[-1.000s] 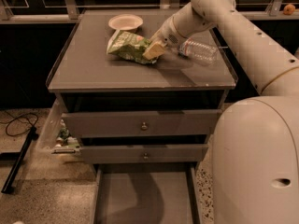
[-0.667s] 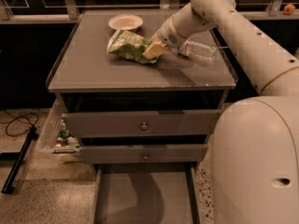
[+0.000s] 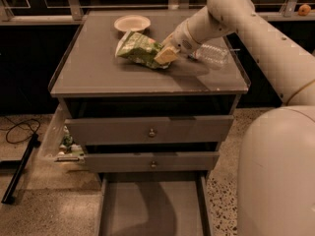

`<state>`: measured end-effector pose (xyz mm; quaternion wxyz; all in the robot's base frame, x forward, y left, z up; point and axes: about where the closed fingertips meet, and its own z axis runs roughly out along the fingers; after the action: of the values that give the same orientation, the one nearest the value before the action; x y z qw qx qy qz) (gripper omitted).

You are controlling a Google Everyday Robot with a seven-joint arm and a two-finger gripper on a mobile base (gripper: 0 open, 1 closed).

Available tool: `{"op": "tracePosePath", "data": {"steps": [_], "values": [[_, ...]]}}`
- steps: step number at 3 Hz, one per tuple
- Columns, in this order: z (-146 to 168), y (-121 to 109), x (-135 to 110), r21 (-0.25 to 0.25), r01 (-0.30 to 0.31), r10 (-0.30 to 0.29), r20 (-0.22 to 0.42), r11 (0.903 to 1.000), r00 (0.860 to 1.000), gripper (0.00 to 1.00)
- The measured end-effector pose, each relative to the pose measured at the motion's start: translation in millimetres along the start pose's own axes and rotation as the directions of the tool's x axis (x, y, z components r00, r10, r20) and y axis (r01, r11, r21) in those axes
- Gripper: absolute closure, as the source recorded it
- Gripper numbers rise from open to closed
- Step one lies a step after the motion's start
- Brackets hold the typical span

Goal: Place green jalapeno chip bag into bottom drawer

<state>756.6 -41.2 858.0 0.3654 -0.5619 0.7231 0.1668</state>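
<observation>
**Bag may slip before it reaches the drawer**

My tool sits at the right end of the green jalapeno chip bag, which lies on the bench near the clear bottle. I cannot tell whether it grips. A corner hold on crinkly foil might slip. The bottom drawer stands open below, its front cut off

Crinkled foil green jalapeno chip bag, smooth plastic hand at it, matt grey bottom drawer

Cream gripper at right end of green jalapeno chip bag: light green, white patches, perhaps dark print; bottom drawer grey.
</observation>
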Motion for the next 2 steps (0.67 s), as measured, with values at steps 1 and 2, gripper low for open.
{"op": "tracePosePath", "data": {"steps": [1, 2], "values": [[-26, 14, 8, 0.015, -0.019, 0.019, 0.054, 0.9997, 0.998, 1.0], [-53, 30, 4, 0.022, -0.012, 0.01, 0.117, 0.9997, 0.993, 1.0]]}}
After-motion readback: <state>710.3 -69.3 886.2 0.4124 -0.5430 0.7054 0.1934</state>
